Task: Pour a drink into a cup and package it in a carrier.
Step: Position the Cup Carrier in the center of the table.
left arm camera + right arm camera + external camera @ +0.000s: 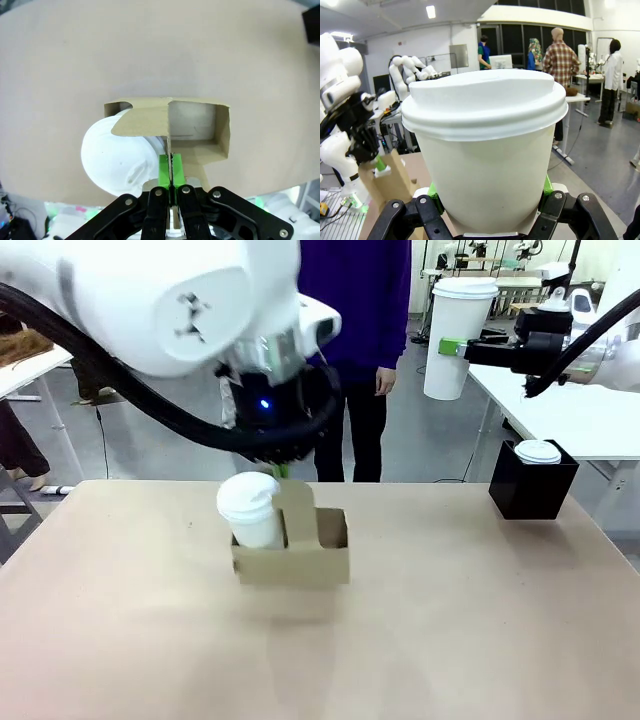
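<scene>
The cup (250, 508) sits lidded in the carrier (300, 562), in the slot just beside my left pincer (170, 167); that pincer is clamped together on the carrier's tab (297, 515), right at its tips; the carrier seems lifted off the table (450, 640); my right pincer (490, 200) grips a second cup (485, 150), held high, well apart from the left; a black box (530, 490) stands below it.

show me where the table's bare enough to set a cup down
Bare: the table in front of the carrier, left of it, and between it and the black box. Crowded: over the carrier, where the left gripper pinches its handle.
</scene>
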`<act>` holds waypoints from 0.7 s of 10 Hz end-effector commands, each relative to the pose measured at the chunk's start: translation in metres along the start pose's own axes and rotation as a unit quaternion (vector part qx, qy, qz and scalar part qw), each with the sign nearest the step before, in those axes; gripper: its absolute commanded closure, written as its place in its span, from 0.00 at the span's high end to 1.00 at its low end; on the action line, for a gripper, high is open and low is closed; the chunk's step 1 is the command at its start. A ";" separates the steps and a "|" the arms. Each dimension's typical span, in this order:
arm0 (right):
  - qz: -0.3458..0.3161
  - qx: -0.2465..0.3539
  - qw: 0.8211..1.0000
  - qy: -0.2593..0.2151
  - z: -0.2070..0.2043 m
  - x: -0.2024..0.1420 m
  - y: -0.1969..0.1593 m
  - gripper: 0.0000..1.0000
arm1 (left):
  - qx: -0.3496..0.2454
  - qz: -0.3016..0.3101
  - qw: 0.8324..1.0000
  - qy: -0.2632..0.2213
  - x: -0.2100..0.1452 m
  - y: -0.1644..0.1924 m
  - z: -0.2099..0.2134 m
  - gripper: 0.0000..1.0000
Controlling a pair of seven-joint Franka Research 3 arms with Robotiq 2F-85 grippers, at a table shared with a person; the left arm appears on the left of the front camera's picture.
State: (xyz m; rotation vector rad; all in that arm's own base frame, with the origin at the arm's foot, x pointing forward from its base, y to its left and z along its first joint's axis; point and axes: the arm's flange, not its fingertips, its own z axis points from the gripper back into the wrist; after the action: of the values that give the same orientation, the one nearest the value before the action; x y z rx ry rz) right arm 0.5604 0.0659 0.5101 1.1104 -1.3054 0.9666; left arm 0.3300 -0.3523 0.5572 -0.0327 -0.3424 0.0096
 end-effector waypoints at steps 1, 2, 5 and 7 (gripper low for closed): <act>0.002 0.002 1.000 -0.007 -0.001 0.004 0.001 0.80 | 0.004 0.002 1.000 -0.007 0.001 -0.019 -0.018 0.02; 0.002 0.002 1.000 -0.007 -0.001 0.004 0.001 0.80 | 0.011 0.002 1.000 -0.010 -0.005 -0.027 -0.027 0.02; 0.002 0.002 1.000 -0.007 -0.001 0.004 0.001 0.80 | 0.013 -0.004 1.000 0.002 -0.015 -0.043 -0.051 0.02; 0.002 0.002 1.000 -0.007 -0.001 0.004 0.001 0.80 | 0.029 0.000 0.999 0.015 -0.016 -0.048 -0.066 0.02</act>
State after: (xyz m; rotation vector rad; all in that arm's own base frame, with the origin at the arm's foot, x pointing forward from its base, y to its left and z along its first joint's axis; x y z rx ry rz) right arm 0.5604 0.0659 0.5102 1.1105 -1.3054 0.9667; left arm 0.3332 -0.3965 0.4929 0.0034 -0.2966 -0.0110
